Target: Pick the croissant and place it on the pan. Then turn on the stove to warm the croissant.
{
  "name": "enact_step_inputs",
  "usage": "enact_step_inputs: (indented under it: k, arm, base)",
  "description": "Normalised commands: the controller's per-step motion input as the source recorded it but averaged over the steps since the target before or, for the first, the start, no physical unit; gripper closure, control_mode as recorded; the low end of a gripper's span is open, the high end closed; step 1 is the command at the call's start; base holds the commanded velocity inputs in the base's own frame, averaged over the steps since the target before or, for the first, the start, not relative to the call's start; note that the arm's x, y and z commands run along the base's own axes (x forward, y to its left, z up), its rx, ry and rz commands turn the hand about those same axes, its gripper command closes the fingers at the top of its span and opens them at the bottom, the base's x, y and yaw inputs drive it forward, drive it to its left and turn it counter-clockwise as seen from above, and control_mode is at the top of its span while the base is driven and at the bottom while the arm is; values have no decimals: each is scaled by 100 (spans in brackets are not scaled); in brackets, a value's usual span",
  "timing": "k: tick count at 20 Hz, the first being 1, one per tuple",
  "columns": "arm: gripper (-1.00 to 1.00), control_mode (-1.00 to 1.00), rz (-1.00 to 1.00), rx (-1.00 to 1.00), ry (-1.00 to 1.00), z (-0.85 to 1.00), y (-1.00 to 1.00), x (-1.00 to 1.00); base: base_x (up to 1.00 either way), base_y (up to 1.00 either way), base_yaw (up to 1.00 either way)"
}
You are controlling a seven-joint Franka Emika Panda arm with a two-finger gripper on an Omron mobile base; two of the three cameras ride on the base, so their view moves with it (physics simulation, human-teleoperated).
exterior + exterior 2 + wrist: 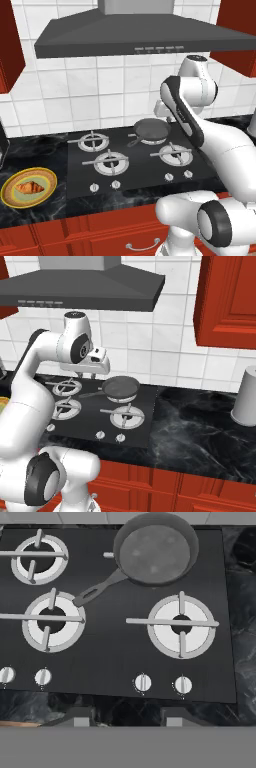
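The small orange-brown crescent-shaped croissant (30, 188) lies on a round yellow-rimmed, green-centred plate (11, 199), which rests on the dark marbled counter (35, 145) just left of the black glass gas stove (140, 167). The small round dark grey frying pan (151, 129) sits empty on the stove's rear right burner, its short dark handle pointing toward the stove's centre; croissant and pan are well apart. Three further silver ringed burners carry grey grates, and four small round silver knobs (142, 682) line the stove's front edge in two pairs. The two-finger gripper (125, 718) of the white arm hangs above the stove, near the pan, apart from every item; its dark finger tips show at the bottom of the hand view, above the stove's front edge, and the jaws are open, holding nothing. A grey range hood (145, 35) hangs over the stove against white wall tiles. Red cabinets (227, 301) flank the hood, and red cabinet fronts run below the counter. A pale grey cylindrical container (245, 396) stands on the counter, well right of the stove.
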Motion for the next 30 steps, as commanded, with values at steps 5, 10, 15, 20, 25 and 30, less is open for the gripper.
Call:
enact_step_inputs:
  k: [5,10,15,20,25,30]
  arm:
    - [-100,-100,2,-5,1,0,59,1]
    - [-100,-100,9,-9,0,0,100,0]
    - [-100,-100,10,-5,0,0,100,-5]
    - [-100,-100,11,0,0,-8,100,-11]
    - [-100,-100,17,0,0,-12,100,-13]
    - [-100,-100,30,0,4,-17,100,-2]
  base:
    - [0,0,0]
    - [0,0,0]
    - [0,0,0]
    - [0,0,0]
    - [0,0,0]
    - [0,0,0]
